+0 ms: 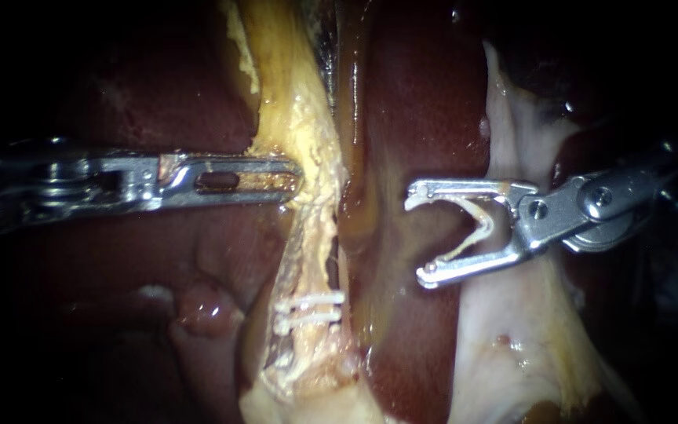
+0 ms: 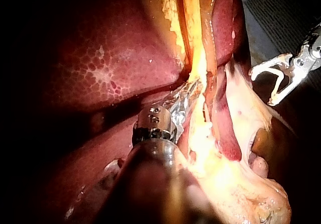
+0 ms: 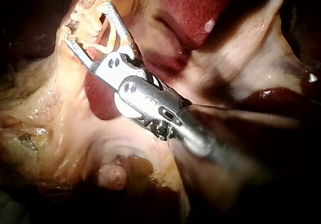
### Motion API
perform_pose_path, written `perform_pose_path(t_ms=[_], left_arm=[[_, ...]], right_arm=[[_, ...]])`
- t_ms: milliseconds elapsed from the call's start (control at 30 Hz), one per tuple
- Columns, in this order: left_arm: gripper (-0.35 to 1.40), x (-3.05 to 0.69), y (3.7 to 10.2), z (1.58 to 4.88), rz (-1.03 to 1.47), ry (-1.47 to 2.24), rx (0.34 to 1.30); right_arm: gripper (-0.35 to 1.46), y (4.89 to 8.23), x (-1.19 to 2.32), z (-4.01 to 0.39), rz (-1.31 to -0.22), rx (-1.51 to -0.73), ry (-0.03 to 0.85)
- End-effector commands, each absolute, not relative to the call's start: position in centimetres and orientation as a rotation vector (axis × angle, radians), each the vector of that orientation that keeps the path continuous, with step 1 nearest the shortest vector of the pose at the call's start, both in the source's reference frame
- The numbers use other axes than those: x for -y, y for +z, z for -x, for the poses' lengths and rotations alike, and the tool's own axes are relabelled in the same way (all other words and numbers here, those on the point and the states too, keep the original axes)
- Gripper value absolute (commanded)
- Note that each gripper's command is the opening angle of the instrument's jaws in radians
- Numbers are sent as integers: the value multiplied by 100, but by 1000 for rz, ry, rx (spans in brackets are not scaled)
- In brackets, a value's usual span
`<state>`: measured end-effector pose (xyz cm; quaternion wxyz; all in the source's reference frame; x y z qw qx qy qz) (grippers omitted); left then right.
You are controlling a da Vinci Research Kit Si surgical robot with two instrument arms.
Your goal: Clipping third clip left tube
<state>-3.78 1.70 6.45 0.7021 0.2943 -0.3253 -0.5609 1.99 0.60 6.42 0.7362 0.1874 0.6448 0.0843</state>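
Liver [image 1: 417, 102]: dark backdrop.
Left tube [image 1: 311, 235]: pale strand, long axis top to bottom.
Left instrument [image 1: 292, 179]: pincer clamped on the tube.
Right instrument [image 1: 421, 235]: farther from the bare stretch; pincer spread around loaded clip [image 1: 476, 224], mouth facing the tube, apart.
Set clips [image 1: 311, 310]: two, lower down.

A bare stretch of the left tube [image 1: 315, 243] is being left open between the left instrument [image 1: 288, 179], whose jaws are being held closed on the tube higher up, and the two clips [image 1: 311, 310] lower down. The path to it from the right instrument [image 1: 419, 235], with a loaded clip [image 1: 476, 224] being held between its spread jaws, is being crossed only by a wet band of liver [image 1: 390, 314]. Behind that instrument, room is being narrowed by pale tissue [image 1: 512, 345].
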Motion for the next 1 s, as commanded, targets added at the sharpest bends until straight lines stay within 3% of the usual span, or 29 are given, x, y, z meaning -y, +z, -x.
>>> perform_pose_path(t_ms=[33, 200, 433, 1000], left_arm=[[-35, -170, 644, 377, -656, -1248, 725], [-35, -170, 637, 359, -666, -1238, 724], [-35, -174, 609, 322, -660, -1241, 721], [-35, -199, 564, 292, -629, -1260, 761]], right_arm=[[60, 642, -60, -200, -411, -1416, 186], [60, 644, -55, -204, -427, -1419, 185], [60, 664, -34, -229, -552, -1401, 274], [60, 725, 0, -277, -738, -1311, 411]])
